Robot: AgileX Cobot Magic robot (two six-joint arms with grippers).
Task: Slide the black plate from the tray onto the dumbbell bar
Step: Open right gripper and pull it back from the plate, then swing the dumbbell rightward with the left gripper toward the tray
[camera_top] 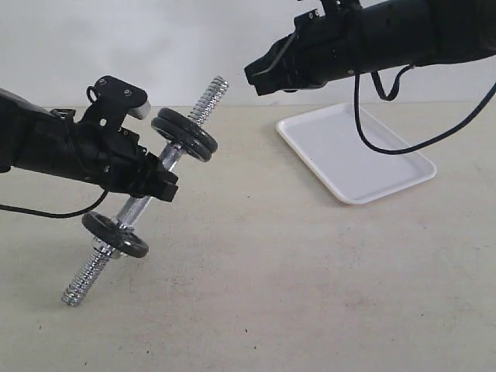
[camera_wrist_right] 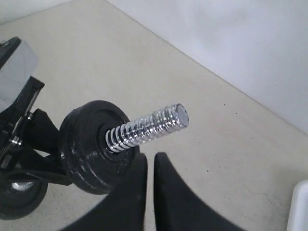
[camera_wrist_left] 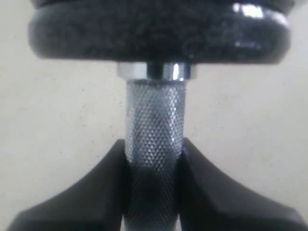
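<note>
Looks done — the plate (camera_top: 186, 133) sits on the bar (camera_top: 208, 98) at centre left, the tray (camera_top: 372, 155) at right bare; left gripper (camera_top: 159, 184) clamps the bar; right gripper (camera_top: 260, 77) hovers, pinched together on nothing.

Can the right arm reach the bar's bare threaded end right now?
Probably yes: that end of the dumbbell bar juts free past the black plate; the right gripper hangs beside it, nothing between.
</note>
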